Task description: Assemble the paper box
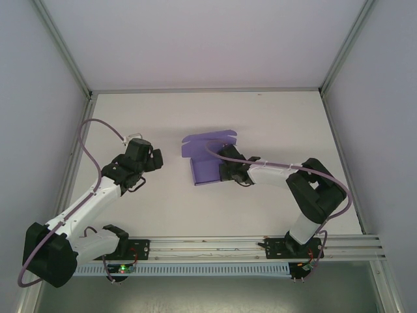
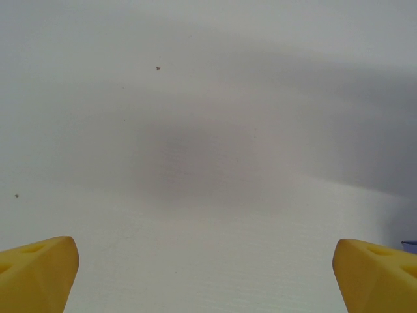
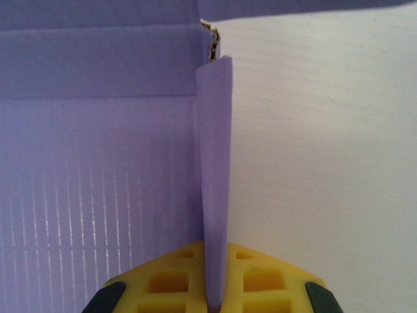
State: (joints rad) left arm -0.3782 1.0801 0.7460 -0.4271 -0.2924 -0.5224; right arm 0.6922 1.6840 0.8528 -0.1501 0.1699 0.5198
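**Box partly built: walls up, lid still open**

The purple paper box (image 1: 207, 160) is for now an open tray with raised walls, lying about mid tabletop (image 1: 280, 124) w/ its base flat. One side flap (image 3: 215, 163) stands upright at the tray's right edge, and a far panel (image 1: 208, 141) seems partly raised. I judge this a later stage: the walls stand & closing the lid is left to do. Right claw (image 1: 226, 171) is nearly shut, pinching this flap betw. its yellow pads (image 3: 260, 277). Left claw (image 1: 151, 158) is wide and holds nothing, over bare tabletop, left of the tray and apart from it.
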